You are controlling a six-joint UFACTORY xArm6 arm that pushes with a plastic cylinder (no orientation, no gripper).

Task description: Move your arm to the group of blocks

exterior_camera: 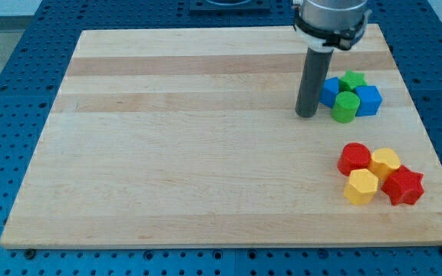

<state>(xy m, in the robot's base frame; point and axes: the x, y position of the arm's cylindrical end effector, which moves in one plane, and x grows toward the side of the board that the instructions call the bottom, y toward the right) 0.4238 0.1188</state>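
My tip (306,114) rests on the wooden board (167,138) at the view's upper right. It stands just left of a tight group of blocks: a blue block (329,91) partly hidden behind the rod, a green star (352,80), a green cylinder (345,107) and a blue cube (368,100). The tip is very close to the green cylinder and the blue block; I cannot tell whether it touches them. A second group lies at the view's lower right: a red cylinder (354,158), a yellow block (384,162), a yellow hexagon (361,186) and a red star (403,185).
The board's right edge (428,138) runs close to both groups. A blue perforated table (6,92) surrounds the board.
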